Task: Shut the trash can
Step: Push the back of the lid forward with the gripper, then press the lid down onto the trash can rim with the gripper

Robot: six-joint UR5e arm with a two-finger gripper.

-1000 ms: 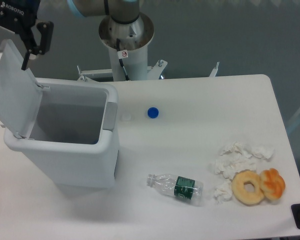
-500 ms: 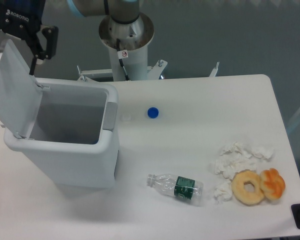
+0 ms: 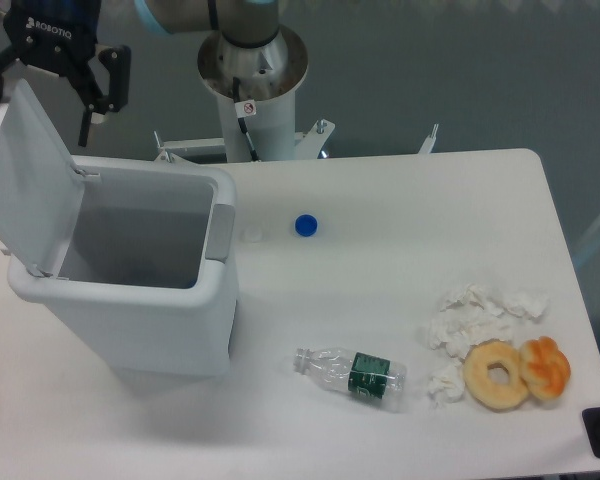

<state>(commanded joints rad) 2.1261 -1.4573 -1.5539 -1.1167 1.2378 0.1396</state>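
Observation:
The trash can (image 3: 150, 320) stands on the left of the table with its mouth open. Its flat white lid (image 3: 30, 180) is raised at the left side and leans slightly outward. A grey tab (image 3: 222, 232) sits on the can's right rim. My gripper (image 3: 36, 118) hangs at the top left, above and behind the lid's upper edge. It is open, with one finger on each side of that edge and nothing held. I cannot tell whether a finger touches the lid.
The robot base (image 3: 252, 70) stands behind the table. A blue cap (image 3: 305, 226) and a small white cap (image 3: 252, 235) lie right of the can. A plastic bottle (image 3: 355, 372), crumpled tissues (image 3: 475, 320), a donut (image 3: 497, 375) and an orange pastry (image 3: 547, 365) lie front right.
The gripper has shifted to the right and opened wider above the lid's top edge. The lid stays raised, about where it was.

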